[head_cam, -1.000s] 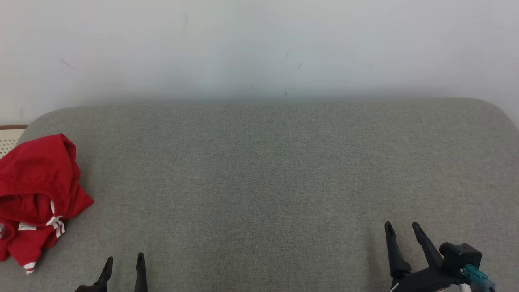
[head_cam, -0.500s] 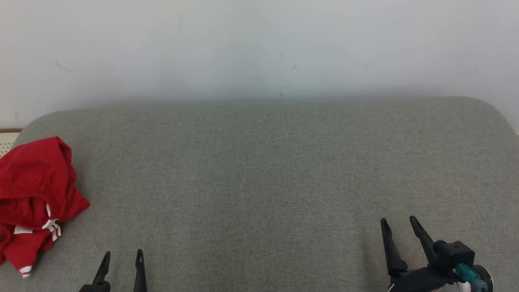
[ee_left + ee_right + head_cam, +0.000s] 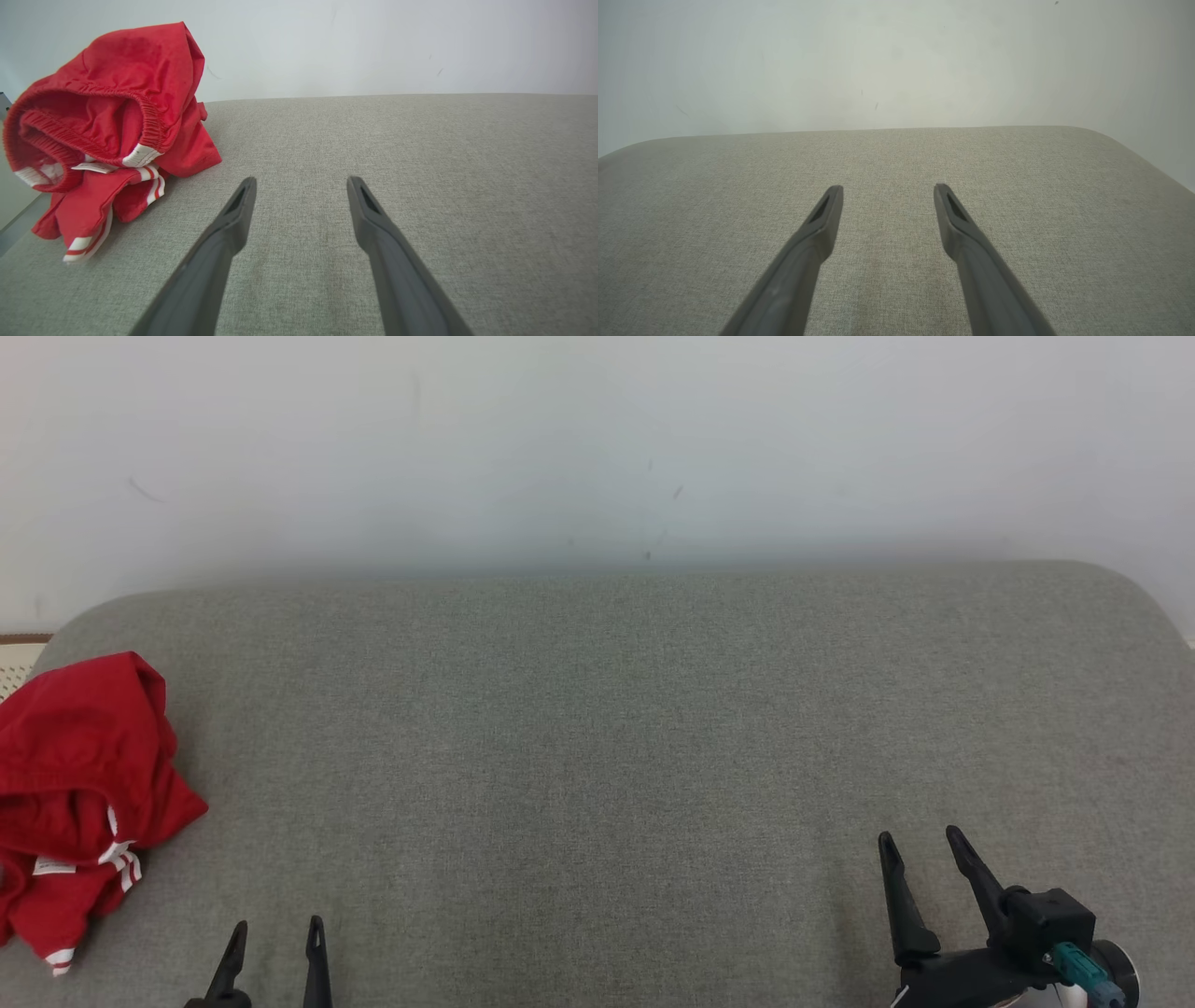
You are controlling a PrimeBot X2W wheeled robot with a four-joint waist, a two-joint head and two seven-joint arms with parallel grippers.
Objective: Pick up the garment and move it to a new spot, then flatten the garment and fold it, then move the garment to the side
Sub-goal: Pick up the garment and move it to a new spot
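Garment (image 3: 84,793), red with white stripes and a small white label, lies bunched in a heap at the left end of the grey fabric-covered counter (image 3: 597,709), its left part cut off by the head view's left edge. The left wrist view shows its ribbed elastic band gaping open at the front of the heap. The left gripper (image 3: 278,926) hovers near the counter's front edge, to the right of the heap and clear of it, its fingers (image 3: 233,219) spread and holding nothing. The right gripper (image 3: 919,835) sits well apart at the counter's right end, fingers (image 3: 822,219) likewise spread and empty over bare fabric. A pale wall (image 3: 597,448) rises behind the counter.
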